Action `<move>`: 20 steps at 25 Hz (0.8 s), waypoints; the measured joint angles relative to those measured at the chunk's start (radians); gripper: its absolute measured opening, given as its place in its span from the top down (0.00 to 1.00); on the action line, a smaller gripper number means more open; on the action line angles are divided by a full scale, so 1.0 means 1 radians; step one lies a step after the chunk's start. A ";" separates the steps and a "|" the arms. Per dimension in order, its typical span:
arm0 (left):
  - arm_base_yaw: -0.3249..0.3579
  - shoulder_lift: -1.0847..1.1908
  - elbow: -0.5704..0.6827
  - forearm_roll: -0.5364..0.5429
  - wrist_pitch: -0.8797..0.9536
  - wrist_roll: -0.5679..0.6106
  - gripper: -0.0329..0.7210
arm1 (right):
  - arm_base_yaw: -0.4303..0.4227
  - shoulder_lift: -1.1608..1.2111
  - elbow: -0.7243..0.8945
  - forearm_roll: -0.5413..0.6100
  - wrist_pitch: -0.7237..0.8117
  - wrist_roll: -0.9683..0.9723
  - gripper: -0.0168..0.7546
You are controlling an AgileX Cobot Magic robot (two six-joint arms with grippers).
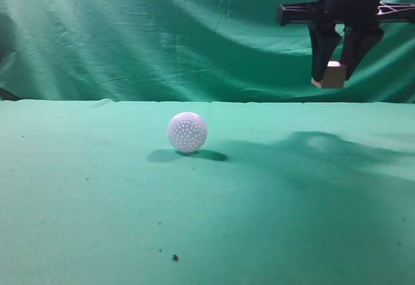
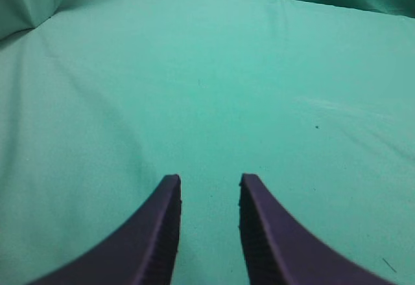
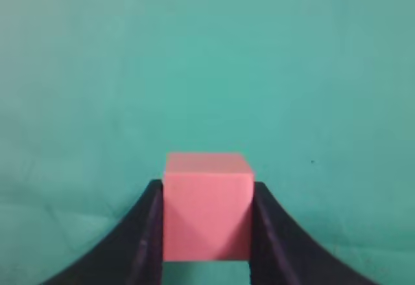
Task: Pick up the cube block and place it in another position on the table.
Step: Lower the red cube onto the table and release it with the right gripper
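The cube (image 1: pixel 335 76) hung well above the table (image 1: pixel 97 220), clamped between the two dark fingers (image 1: pixel 322 52) of the right gripper (image 1: pixel 336 78), up at about 2 o'clock in the exterior view. In the right wrist view the cube (image 3: pixel 206 207) sat square between the jaws, one pad flat against each side face, its lower part evenly lit. That centred, flat-sided grip probably kept it from twisting in the air, and the height looked enough to clear the ball (image 1: pixel 187 131) on any path across.

The ball rested on the cloth near the middle of the exterior view, at roughly 8 o'clock from the cube and well apart from it, with its shadow thrown to the right. Only bare green cloth showed under the cube, so the pick seemed done and the placing not.

The left gripper (image 2: pixel 209 197) held nothing; its jaws stood parted over bare cloth, likely parked out of the way.
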 joint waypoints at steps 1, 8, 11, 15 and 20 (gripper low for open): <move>0.000 0.000 0.000 0.000 0.000 0.000 0.61 | 0.000 0.037 -0.036 0.000 0.020 -0.012 0.69; 0.000 0.000 0.000 0.000 0.000 0.000 0.61 | 0.000 0.206 -0.212 0.026 0.169 -0.028 0.69; 0.000 0.000 0.000 0.000 0.000 0.000 0.61 | 0.000 0.205 -0.255 0.073 0.220 -0.047 0.46; 0.000 0.000 0.000 0.000 0.000 0.000 0.61 | 0.000 0.155 -0.316 0.156 0.324 -0.145 0.32; 0.000 0.000 0.000 0.000 0.000 0.000 0.61 | 0.000 -0.008 -0.328 0.179 0.431 -0.179 0.68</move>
